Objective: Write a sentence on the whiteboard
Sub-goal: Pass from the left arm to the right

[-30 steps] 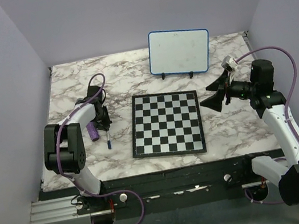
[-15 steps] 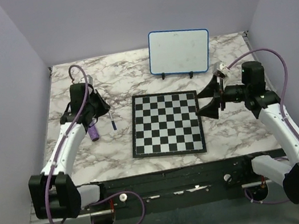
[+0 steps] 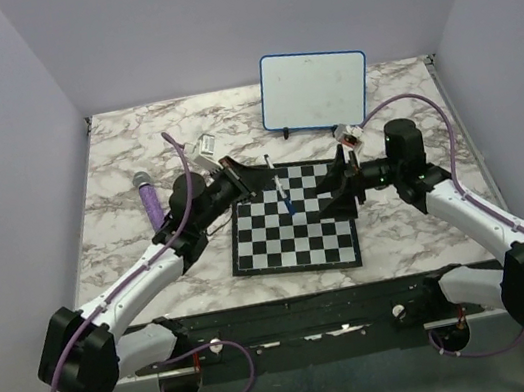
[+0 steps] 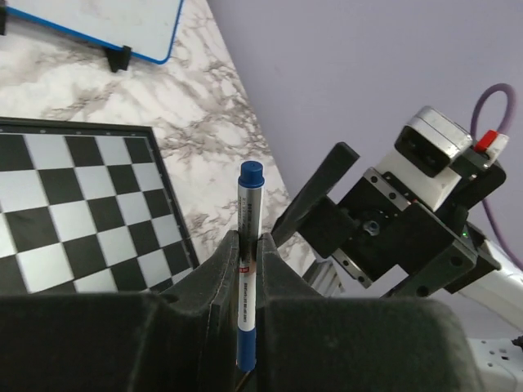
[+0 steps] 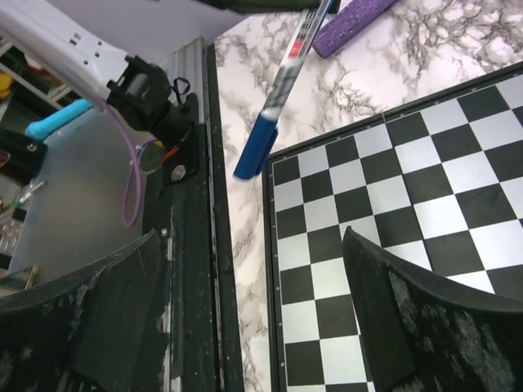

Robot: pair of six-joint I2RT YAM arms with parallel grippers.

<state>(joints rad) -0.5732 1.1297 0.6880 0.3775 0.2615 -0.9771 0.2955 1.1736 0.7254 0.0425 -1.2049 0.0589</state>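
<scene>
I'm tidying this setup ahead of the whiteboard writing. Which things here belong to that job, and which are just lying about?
For the job:
whiteboard, standing at the back
blue-capped marker, gripped in the left claw
right claw, open, facing the marker

Lying about:
chessboard, flat mid-table
purple stick, lying left of it

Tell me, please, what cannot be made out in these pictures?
Whiteboard: any writing is too faint and small in the top view, and the left wrist view's top edge cuts it off.
Marker: in the left wrist view, its lower end is hidden inside the left hand.
Purple cylinder: too small to identify from above, and cut off in the right wrist view.
</scene>
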